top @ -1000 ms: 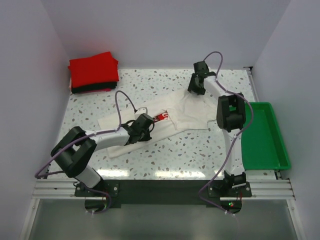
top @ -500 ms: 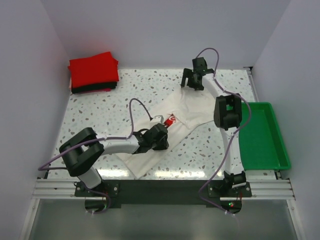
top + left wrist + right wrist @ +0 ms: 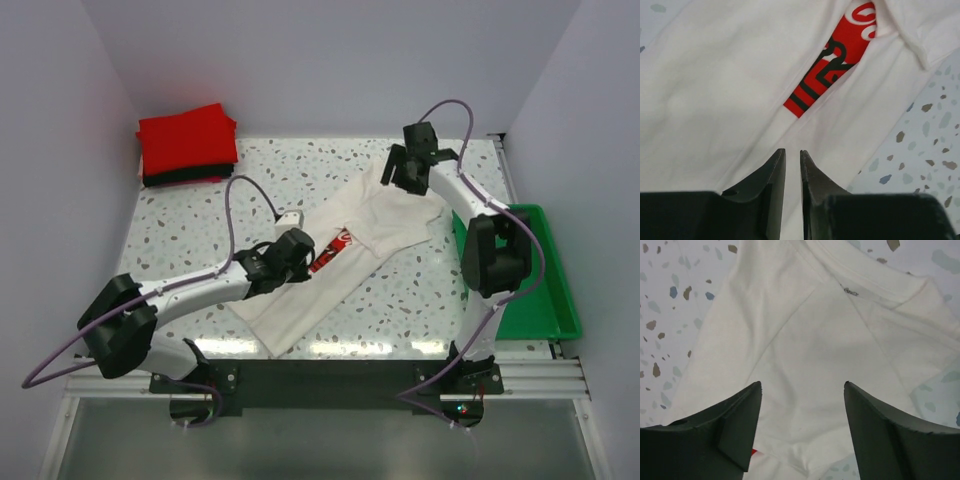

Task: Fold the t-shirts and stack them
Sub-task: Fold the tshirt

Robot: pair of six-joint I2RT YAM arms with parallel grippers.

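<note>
The cream-white t-shirt lies flat in a long diagonal strip from the front left to the back right, with its red print showing in a fold gap. My left gripper hovers over the shirt just short of the print, jaws closed to a thin slit and holding nothing; the left wrist view shows the gripper, the cloth and the print. My right gripper is open above the collar end, shown in the right wrist view over the cloth. A folded red shirt lies on a black one at the back left.
A green plastic tray stands along the right edge, partly behind the right arm. White walls close in the left, back and right. Speckled tabletop shows left of the shirt.
The left gripper moved up, staying near the print. The right gripper shifted right. The shirt now lies stretched into a longer diagonal strip.
</note>
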